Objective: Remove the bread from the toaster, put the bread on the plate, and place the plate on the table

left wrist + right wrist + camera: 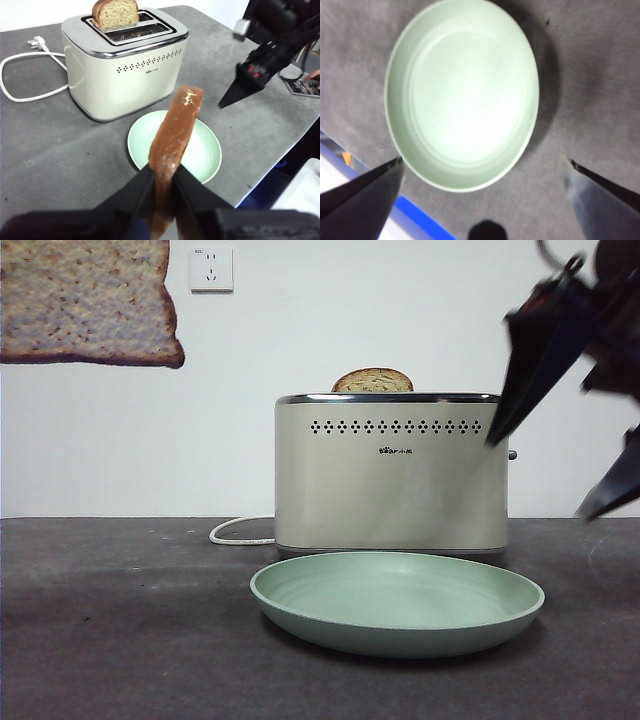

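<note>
Front, left wrist and right wrist views of the table (120, 620). The left gripper (164, 182) is raised above the table with its jaws clenched on the crust edge of the bread (172, 137), seen edge-on in its wrist view; in the front view the same slice (85, 300) hangs high at the upper left, well above the tabletop. The toaster (390, 475) stands behind the plate (398, 602), its white cord (238, 532) trailing to one side. A second slice (372, 381) remains upright in one slot, its domed top showing above the chrome rim. The plate lies flat on the table just in front of the toaster, with nothing on it. The right gripper (482, 167) hovers above the plate (462, 92), jaws spread wide apart and grasping nothing; in the front view it enters dark from the upper right (560, 400). A wall socket (211, 269) sits on the white wall.
</note>
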Robot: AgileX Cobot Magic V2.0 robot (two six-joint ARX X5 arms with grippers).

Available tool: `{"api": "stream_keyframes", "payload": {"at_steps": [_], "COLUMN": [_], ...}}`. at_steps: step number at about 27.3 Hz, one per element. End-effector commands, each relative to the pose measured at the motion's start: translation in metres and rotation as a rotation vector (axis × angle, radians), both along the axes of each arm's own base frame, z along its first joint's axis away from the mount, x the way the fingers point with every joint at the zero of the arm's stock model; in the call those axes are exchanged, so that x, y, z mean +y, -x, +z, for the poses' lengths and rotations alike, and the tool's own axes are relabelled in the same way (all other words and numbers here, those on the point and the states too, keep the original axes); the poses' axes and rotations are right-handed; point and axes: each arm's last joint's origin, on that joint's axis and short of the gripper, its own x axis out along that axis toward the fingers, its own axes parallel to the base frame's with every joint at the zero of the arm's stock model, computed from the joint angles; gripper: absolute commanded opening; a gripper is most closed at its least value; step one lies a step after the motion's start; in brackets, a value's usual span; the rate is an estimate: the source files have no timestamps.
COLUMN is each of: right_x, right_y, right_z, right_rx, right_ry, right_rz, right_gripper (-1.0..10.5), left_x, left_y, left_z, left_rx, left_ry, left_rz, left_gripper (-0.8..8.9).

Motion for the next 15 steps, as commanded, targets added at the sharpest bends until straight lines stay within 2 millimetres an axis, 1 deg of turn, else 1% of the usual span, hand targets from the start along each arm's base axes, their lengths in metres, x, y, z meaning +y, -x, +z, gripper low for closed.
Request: {"api": "stream_keyframes", "payload": {"at_steps": [1, 3, 5, 8, 9, 15], "right_x": [0.008, 0.013, 0.016, 0.018, 0.019, 0.020], "right_y": [-0.008, -0.014, -0.018, -0.024, -0.025, -0.027], "right_z": [-0.015, -0.029, -0.039, -0.044, -0.045, -0.047], "right_rx": [0.022, 0.047, 0.067, 0.052, 0.046, 0.035], "right_ry": [0.035, 0.092, 0.100, 0.097, 0.095, 0.093], "right_rz": [0.030, 0.033, 0.039, 0.040, 0.042, 0.042], "right_gripper": [5.6, 5.6, 5.4, 3.2, 2.7, 2.7], "left_x": [-0.001, -0.001, -0.001, -0.001, -0.001, -0.001], "left_y": [0.000, 0.000, 0.000, 0.000, 0.000, -0.001], "left_z": [0.000, 0.000, 0.000, 0.000, 0.000, 0.002], "left_rx": [0.000, 0.012, 0.011, 0.011, 0.011, -0.010], "left_ry": [0.015, 0.027, 0.026, 0.026, 0.026, 0.038], "left_rz": [-0.001, 0.006, 0.006, 0.006, 0.006, 0.006], "left_gripper": [-0.06, -0.06, -0.06, -0.06, -0.06, -0.06]}}
